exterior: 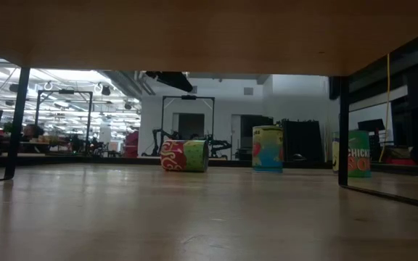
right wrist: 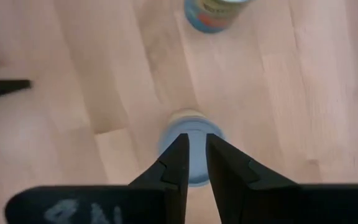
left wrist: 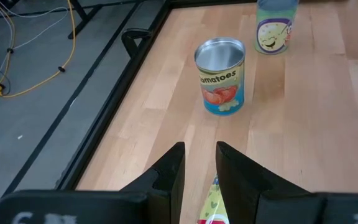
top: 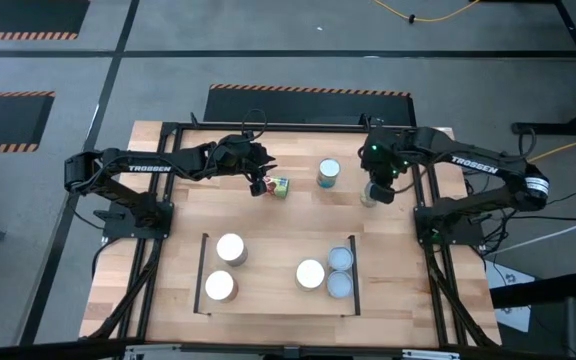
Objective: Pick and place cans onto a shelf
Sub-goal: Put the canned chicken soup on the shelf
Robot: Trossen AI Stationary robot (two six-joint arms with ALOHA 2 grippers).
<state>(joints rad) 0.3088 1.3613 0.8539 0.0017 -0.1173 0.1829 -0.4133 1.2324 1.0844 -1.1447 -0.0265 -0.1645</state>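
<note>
Tipped can (top: pixel 279 186) lies just beside left gripper (top: pixel 259 185) — unheld.

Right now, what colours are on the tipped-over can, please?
Red, green and yellow on the tipped-over can, clearest in the low view.

Right tool (right wrist: pixel 194 158) pointing straight down over light-wood surface (right wrist: pixel 303 93), two dark fingers (right wrist: pixel 173 165) close together with only a narrow gap. Directly beneath them, an upright can (right wrist: pixel 191 134) with a pale round top, partly covered by the fingers. At 12 o'clock from it, well apart, a second can (right wrist: pixel 213 12) with a blue and yellow label, cut off. At 9 o'clock, a thin black rail (right wrist: pixel 2 87).
</note>
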